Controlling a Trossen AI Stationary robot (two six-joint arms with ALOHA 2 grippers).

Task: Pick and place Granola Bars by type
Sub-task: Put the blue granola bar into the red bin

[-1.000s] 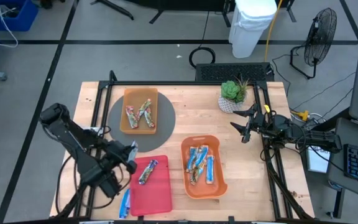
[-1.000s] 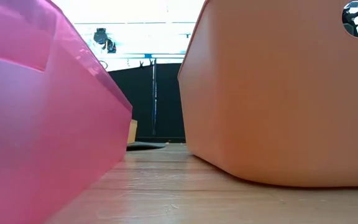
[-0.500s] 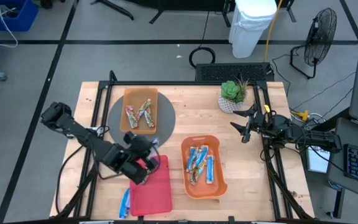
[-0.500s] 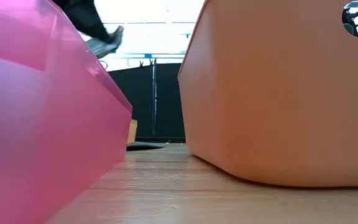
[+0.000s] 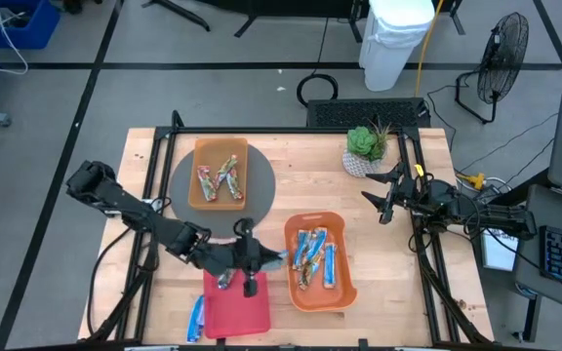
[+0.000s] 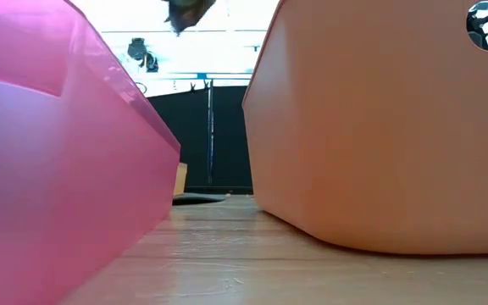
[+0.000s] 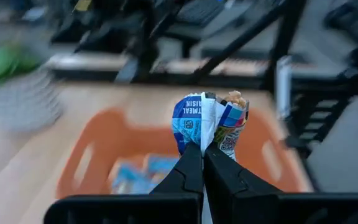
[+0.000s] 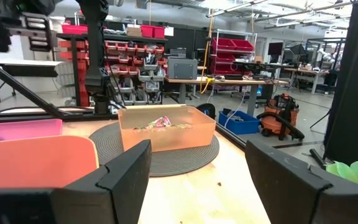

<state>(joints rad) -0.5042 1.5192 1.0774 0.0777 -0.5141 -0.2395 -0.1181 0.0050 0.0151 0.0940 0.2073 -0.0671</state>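
Blue-wrapped granola bar [image 7: 207, 122] pinched upright between the closed fingers of the left gripper [image 5: 279, 257], held just beside the orange tray [image 5: 343, 293] that contains other blue bars [image 5: 309, 255]. Right gripper [image 5: 378, 198], jaws spread wide and empty, rests near the potted plant [image 5: 367, 146], well apart from the trays.

Two dark jointed arms, seemingly matte black, with cables.
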